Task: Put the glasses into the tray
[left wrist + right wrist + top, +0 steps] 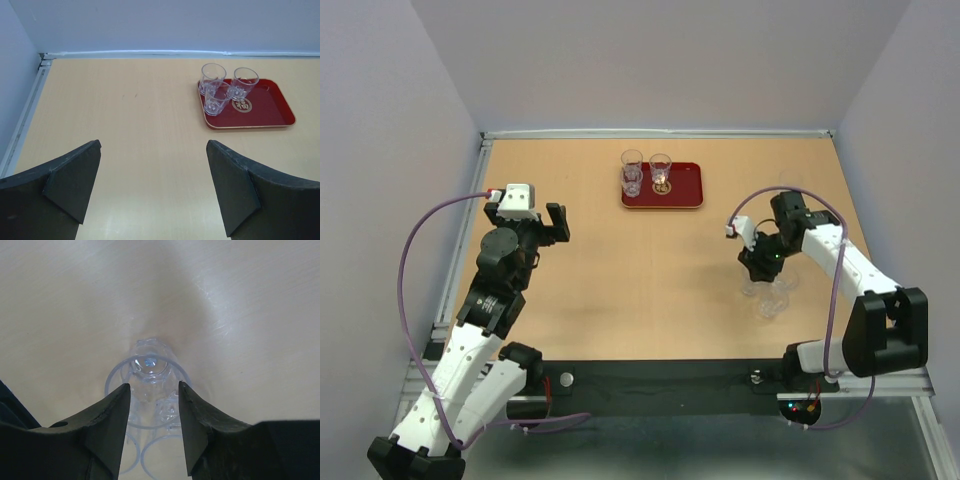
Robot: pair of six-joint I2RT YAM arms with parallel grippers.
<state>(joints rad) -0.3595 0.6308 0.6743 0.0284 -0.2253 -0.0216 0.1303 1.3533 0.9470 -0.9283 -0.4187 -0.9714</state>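
Lower glasses [154,452] — partly behind jaws

The left arm [465,358] and the right arm [842,252] have white links, black joints, a purple cable [402,270] each, and black wedge-shaped fingers [70,187].

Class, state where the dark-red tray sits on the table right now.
In the top external view the tray lies near the far edge of the table, about mid-width, with three glasses on it.

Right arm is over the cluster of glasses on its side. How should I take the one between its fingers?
Take the glass by its upper wall, straight from above, with the fingers on opposite sides. It stands upright with its mouth up, and neighbouring glasses crowd its near side, so a sideways approach would bump them.
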